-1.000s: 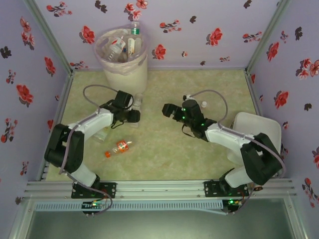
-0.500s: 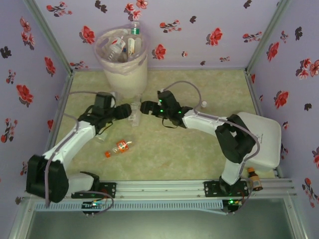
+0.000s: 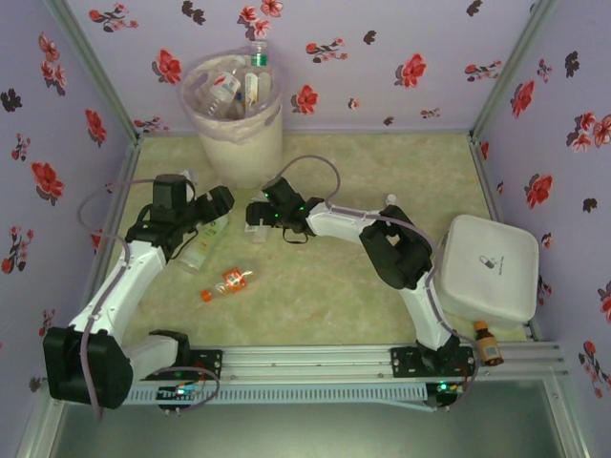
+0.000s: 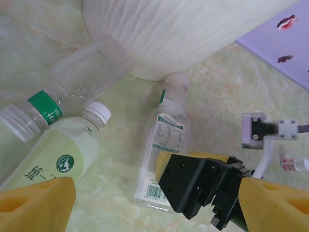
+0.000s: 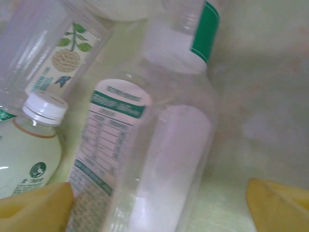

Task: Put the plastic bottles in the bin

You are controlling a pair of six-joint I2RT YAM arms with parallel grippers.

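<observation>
Right wrist view: a clear bottle [image 5: 169,145] is straddled, ungripped, by the wide-open right hand [image 5: 159,205]; the white-capped pale green bottle, close at nine o'clock, may be struck.

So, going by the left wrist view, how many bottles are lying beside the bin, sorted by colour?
Pale green: 1 (white-capped bottle)
Clear: 2 (green-banded bottle, white-labelled bottle)
Total: 3
</observation>
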